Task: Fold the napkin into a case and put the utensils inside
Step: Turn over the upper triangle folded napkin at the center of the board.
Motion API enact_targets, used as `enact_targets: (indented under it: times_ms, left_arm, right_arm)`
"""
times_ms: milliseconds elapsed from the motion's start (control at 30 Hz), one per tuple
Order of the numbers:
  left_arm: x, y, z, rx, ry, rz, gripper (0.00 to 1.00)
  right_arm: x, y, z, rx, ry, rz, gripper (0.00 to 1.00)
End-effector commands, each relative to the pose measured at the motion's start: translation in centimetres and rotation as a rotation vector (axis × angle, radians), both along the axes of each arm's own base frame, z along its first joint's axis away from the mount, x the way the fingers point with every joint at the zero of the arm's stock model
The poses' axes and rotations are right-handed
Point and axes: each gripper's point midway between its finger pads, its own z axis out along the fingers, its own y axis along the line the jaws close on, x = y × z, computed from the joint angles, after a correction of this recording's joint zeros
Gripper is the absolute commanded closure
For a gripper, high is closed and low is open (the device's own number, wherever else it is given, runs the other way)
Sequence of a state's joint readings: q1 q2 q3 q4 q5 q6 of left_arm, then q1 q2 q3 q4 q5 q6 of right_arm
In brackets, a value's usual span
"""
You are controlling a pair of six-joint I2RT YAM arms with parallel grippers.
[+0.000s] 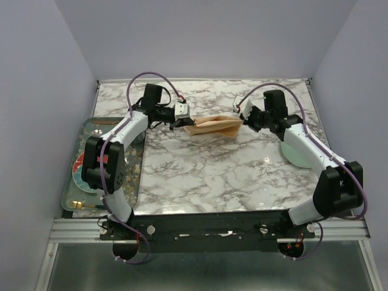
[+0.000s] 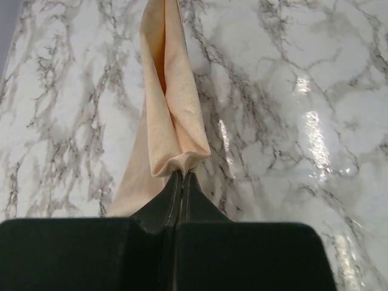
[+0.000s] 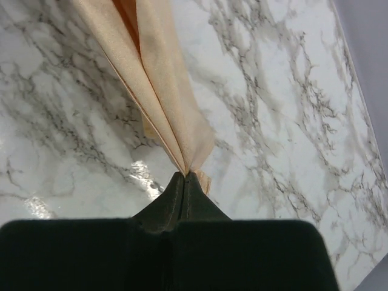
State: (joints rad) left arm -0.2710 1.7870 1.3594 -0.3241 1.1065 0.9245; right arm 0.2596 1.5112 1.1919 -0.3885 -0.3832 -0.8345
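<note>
You are looking at a napkin (image 1: 212, 125) that is showing peach-orange with a faint satin sheen, and a deeper orange is glowing inside its folds. The table (image 1: 212, 176) is showing white marble with grey-brown veining. At the left, the tray (image 1: 136, 170) is showing a dark, speckled grey pattern, and the left plate (image 1: 77, 171) is showing red and teal. The right plate (image 1: 294, 156) is showing pale mint. The left arm (image 1: 127, 130) and right arm (image 1: 309, 148) are showing white shells, black joints and purple cables (image 1: 147, 75).

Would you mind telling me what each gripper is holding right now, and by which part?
Both hold the peach-orange cloth napkin: the left gripper pinches one bunched end, the right gripper the opposite end.
</note>
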Motion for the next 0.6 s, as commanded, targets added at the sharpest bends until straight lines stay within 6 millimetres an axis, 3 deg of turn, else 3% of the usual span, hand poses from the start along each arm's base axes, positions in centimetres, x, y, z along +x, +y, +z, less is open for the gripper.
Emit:
enact_targets:
  times_ms: [0,33,67,167,300,433,467,500,567]
  left_arm:
    - [-5.7,1.1,-0.2,0.022,-0.051,-0.121,1.0]
    - [-6.3,1.2,-0.5,0.032,-0.068,-0.139,1.0]
    - [-7.1,1.3,-1.1,0.041,-0.058,-0.153,1.0]
    - [-9.4,1.9,-2.4,0.062,-0.018,-0.184,1.0]
    - [-10.9,2.3,-2.6,0.071,-0.006,-0.192,1.0]
    - [-9.4,2.2,-0.6,0.05,-0.022,-0.149,1.0]
    - [-8.6,2.1,0.3,0.037,-0.036,-0.134,1.0]
    - [-7.4,1.9,1.0,0.024,-0.056,-0.109,1.0]
    - [-5.3,1.6,2.7,0.008,-0.105,-0.082,1.0]
  right_arm:
    - [-2.9,1.7,0.4,-0.029,-0.134,0.138,0.99]
    - [-4.3,1.9,-1.3,-0.043,-0.105,0.16,0.99]
    - [-5.0,1.8,-1.0,-0.046,-0.122,0.168,0.99]
    - [-7.4,1.9,-3.1,-0.07,-0.097,0.21,0.99]
    - [-8.9,2.6,-2.6,-0.039,-0.098,0.218,1.0]
    - [-6.3,2.8,-0.4,-0.034,-0.121,0.146,0.99]
    - [-5.5,2.5,-0.1,-0.048,-0.129,0.116,0.99]
    - [-4.3,2.7,1.6,-0.04,-0.167,0.098,0.99]
    - [-2.7,2.7,2.0,-0.05,-0.178,0.074,0.99]
